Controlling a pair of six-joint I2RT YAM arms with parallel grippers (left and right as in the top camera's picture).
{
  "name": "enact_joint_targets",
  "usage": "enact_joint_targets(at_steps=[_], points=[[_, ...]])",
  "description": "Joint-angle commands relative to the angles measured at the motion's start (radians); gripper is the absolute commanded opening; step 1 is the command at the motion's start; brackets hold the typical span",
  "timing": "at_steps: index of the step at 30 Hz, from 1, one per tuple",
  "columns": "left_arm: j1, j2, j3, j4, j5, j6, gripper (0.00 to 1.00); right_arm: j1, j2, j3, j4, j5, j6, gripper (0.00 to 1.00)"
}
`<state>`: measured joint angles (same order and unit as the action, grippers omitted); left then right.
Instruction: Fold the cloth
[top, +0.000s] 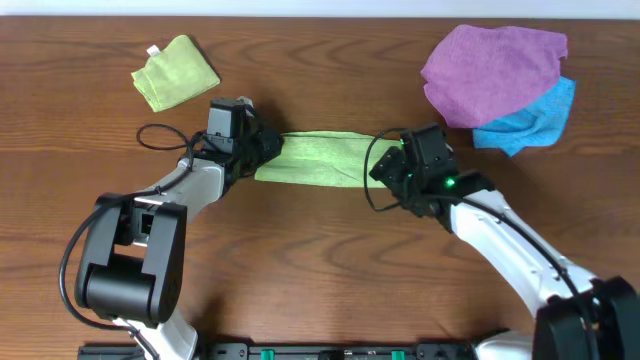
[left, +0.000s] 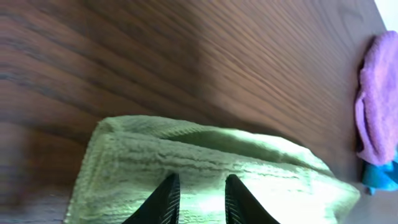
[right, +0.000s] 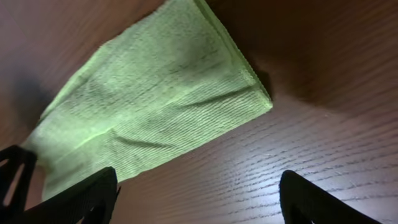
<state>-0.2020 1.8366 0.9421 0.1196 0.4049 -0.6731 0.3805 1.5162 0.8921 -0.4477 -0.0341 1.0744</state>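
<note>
The cloth (top: 318, 158) is lime-green and lies on the wooden table as a long, narrow folded strip between my two grippers. My left gripper (top: 265, 150) is at its left end. In the left wrist view its fingers (left: 200, 199) are a narrow gap apart over the cloth (left: 205, 155), which looks flat between them. My right gripper (top: 385, 165) is at the strip's right end. In the right wrist view its fingers (right: 196, 199) are wide open over bare wood, just off the cloth's (right: 155, 93) edge. No white tag shows on the strip.
A small folded lime-green cloth (top: 175, 72) lies at the back left. A purple cloth (top: 490, 70) lies on a blue cloth (top: 535, 115) at the back right; both show at the right edge of the left wrist view (left: 376, 99).
</note>
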Motion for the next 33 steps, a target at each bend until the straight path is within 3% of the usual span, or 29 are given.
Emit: enact_joint_targets(at_steps=[1, 33], points=[[-0.002, 0.008, 0.003, -0.003, -0.064, 0.022, 0.25, -0.008, 0.032, -0.013, 0.014, -0.008, 0.029, 0.82], [-0.002, 0.073, 0.003, 0.008, -0.053, 0.011, 0.24, -0.007, 0.244, -0.013, 0.202, 0.004, 0.055, 0.8]])
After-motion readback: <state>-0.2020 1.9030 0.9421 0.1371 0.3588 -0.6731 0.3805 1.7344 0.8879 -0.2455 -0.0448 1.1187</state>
